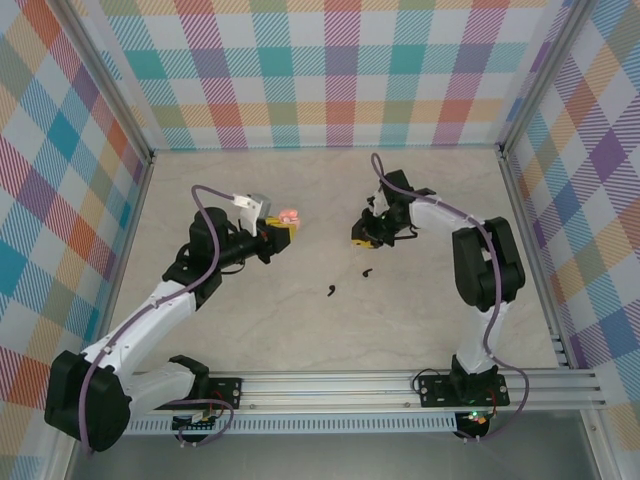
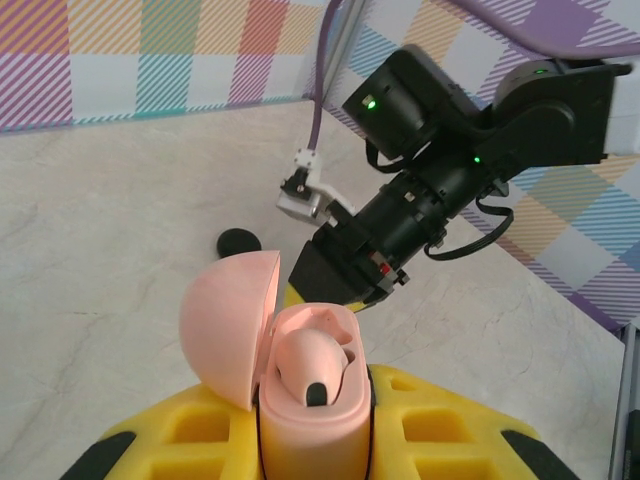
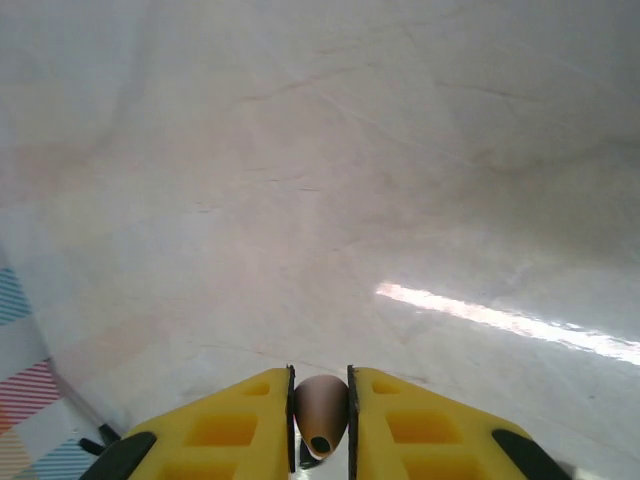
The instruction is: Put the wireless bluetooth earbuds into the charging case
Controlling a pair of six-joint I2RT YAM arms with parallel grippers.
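Pale cream tabletop [image 1: 330, 330] with faint marble-like veins, mostly matte. Closed in by a back wall [image 1: 330, 70], left wall [image 1: 60, 200] and right wall [image 1: 590, 180] of pastel plaid in teal, orange, yellow, purple and pink. Silvery metal framing [image 1: 530, 250] along the foot of the right wall, slotted aluminium rail [image 1: 380, 385] along the near edge. From the right wrist, a bright streak of reflected light [image 3: 500, 320] across the surface

**Case left, loose earbuds centre**

The open pink plastic charging case [image 1: 289, 215] sits in the left gripper [image 1: 283, 227], left of centre. The right gripper [image 1: 361, 239], to its right, pinches a pale stemmed earbud [image 3: 320, 415]. On the beige table [image 1: 430, 320] just below it lies a small black earbud [image 1: 367, 270], with a second black earbud [image 1: 330, 291] lower left.
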